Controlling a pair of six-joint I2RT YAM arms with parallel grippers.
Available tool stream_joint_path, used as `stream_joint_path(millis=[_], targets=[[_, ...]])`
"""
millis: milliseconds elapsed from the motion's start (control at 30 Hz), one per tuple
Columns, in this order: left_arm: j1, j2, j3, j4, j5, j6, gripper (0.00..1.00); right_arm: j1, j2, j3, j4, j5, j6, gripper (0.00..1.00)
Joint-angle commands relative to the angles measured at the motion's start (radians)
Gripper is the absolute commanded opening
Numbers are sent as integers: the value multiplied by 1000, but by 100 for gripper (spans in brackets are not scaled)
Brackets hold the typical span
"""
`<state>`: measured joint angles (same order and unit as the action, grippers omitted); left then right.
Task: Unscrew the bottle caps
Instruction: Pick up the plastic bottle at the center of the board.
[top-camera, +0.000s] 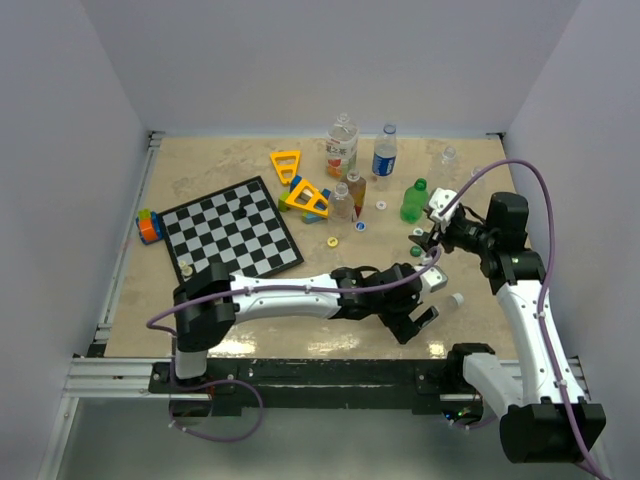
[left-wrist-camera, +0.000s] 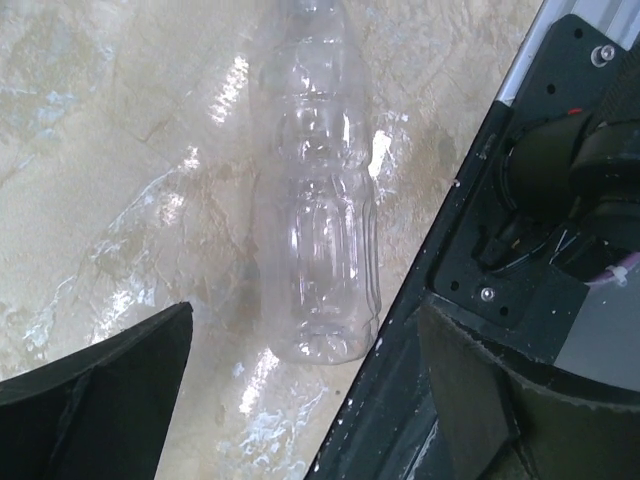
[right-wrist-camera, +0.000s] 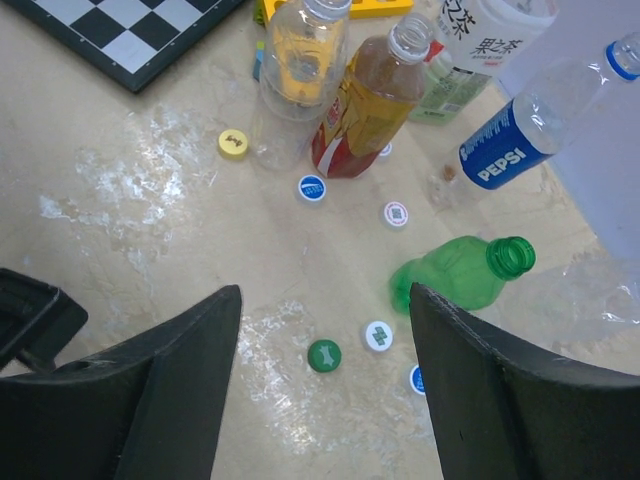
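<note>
A clear unlabelled bottle (left-wrist-camera: 320, 210) lies on its side on the table, base toward my left gripper (left-wrist-camera: 300, 400). That gripper is open, and the base sits just ahead of its gap, untouched. From above, this bottle (top-camera: 448, 301) is at the near right beside my left gripper (top-camera: 420, 322). My right gripper (right-wrist-camera: 325, 400) hangs open and empty over loose caps: a green cap (right-wrist-camera: 323, 355), a white cap (right-wrist-camera: 378, 335) and a blue cap (right-wrist-camera: 417, 379) half hidden by one finger. An uncapped green bottle (right-wrist-camera: 450, 275) stands just beyond. The Pepsi bottle (right-wrist-camera: 510, 140) carries no cap, only a blue neck ring.
More open bottles (right-wrist-camera: 365, 100) stand in a cluster behind, with a yellow cap (right-wrist-camera: 233, 143) and other loose caps around them. A chessboard (top-camera: 232, 228) and yellow triangular frames (top-camera: 308, 198) lie left of centre. The table's black front rail (left-wrist-camera: 560, 260) runs close beside the lying bottle.
</note>
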<state>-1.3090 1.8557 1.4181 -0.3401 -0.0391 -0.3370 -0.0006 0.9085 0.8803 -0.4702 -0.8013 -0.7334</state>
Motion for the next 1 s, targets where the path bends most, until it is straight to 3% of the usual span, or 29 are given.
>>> stream_joint_path(millis=[0,267,500,700,867,967], targets=[[-10,80,125,-27,-22,53,99,4,-20,0,31,-6,20,72],[-15,244,254,-77,-27,92,99,4,-20,-1,36,-3,23,72],[-15,341,323,-155,-30,112,89,4,-17,-1,36,-4,23,73],[-15,350,315,-158,-18,128,70,4,-17,-1,35,-4,23,73],[-15,303,251,-139,-24,148,31,4,-20,-1,35,-3,20,73],[-13,199,127,-71,-47,171,24,4,-23,-3,35,-1,20,73]])
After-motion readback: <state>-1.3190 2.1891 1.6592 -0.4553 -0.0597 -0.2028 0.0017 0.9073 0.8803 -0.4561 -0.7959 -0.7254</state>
